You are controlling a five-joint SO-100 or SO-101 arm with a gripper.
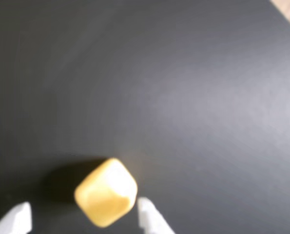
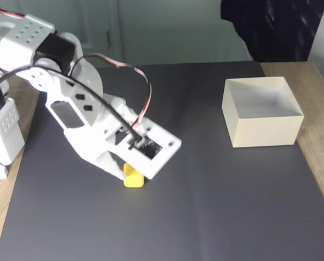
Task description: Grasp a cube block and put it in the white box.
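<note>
Fingertips [image 1: 18,217] of our gripper [image 1: 84,217] are standing apart at the wrist view's bottom edge, holding nothing; we are seeing the cube [image 1: 106,192] between them, corner-on. The box [image 2: 262,111] is sitting upper right in the fixed view.
</note>
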